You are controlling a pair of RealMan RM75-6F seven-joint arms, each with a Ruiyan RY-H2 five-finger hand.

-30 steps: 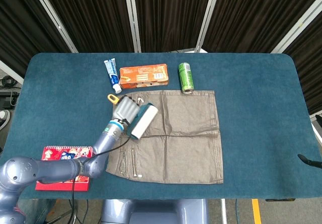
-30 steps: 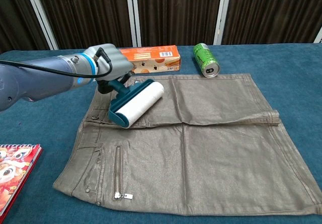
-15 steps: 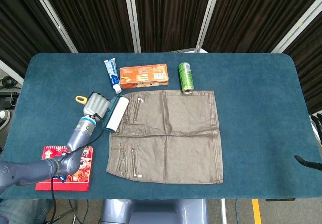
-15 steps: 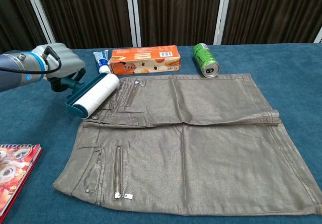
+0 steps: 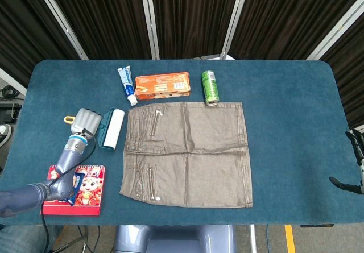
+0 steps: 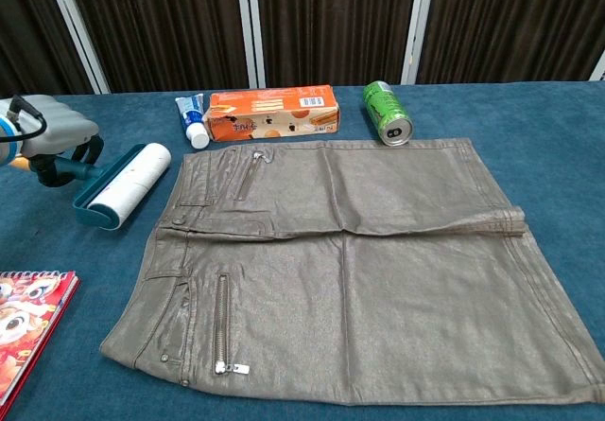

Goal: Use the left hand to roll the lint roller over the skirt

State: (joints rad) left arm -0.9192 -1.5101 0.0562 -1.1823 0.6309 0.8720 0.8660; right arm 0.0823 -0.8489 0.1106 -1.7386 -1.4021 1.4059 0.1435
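Observation:
The grey-brown skirt [image 5: 187, 153] lies flat on the blue table, waistband to the left; in the chest view the skirt [image 6: 350, 270] fills the middle. The lint roller [image 5: 112, 128], a white roll in a teal frame, is off the cloth, just left of the waistband. My left hand [image 5: 86, 120] grips its handle from the left; a yellow handle tip pokes out behind the hand. The chest view shows the same left hand [image 6: 52, 128] at the left edge with the roller [image 6: 123, 184] low over the table. My right hand [image 5: 356, 150] barely shows at the right edge, far from the skirt.
Along the far edge of the skirt lie a toothpaste tube [image 5: 127, 84], an orange box [image 5: 162, 86] and a green can [image 5: 210, 87] on its side. A red notebook [image 5: 77, 189] sits at the front left, beside my left forearm. The table's right third is bare blue cloth [image 5: 296, 122].
My left hand has carried the roller leftward, from the skirt's upper left part over the waistband and off onto the table. The right hand has edged into the head view.

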